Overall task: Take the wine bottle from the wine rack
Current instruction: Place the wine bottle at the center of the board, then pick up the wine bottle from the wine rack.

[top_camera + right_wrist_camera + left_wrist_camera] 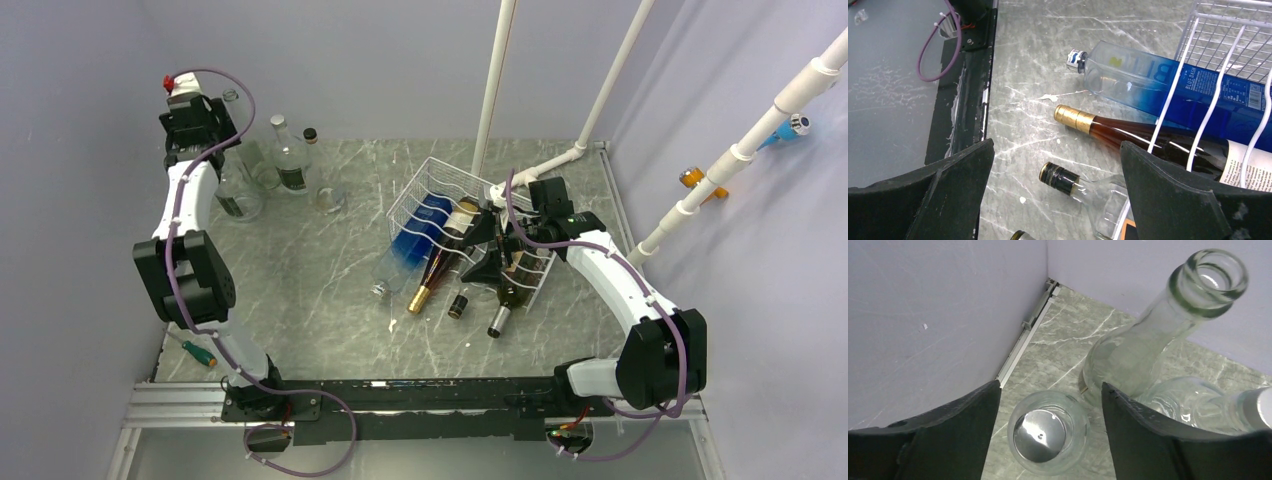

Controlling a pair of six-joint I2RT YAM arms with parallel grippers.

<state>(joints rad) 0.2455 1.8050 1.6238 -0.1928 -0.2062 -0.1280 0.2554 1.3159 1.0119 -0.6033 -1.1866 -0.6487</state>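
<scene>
The white wire wine rack (440, 190) stands right of centre and holds several bottles lying down, necks toward me. They are a blue bottle (418, 238), a brown wine bottle with a gold cap (437, 270), a clear bottle with a black cap (460, 302) and a dark green bottle (510, 295). My right gripper (488, 252) is open over the rack's front. In the right wrist view the black-capped clear bottle (1068, 181) lies between and below its open fingers (1178, 195), untouched. The gold-capped bottle (1108, 131), blue bottle (1148, 82) and rack (1218, 30) lie beyond. My left gripper (200, 135) is open at the back left.
Clear glass bottles (290, 160) stand at the back left. My left gripper (1048, 405) hovers over a silver-capped one (1048, 432), beside an open-necked bottle (1158, 330). White pipes (495, 80) rise behind the rack. A green-handled screwdriver (200, 350) lies front left.
</scene>
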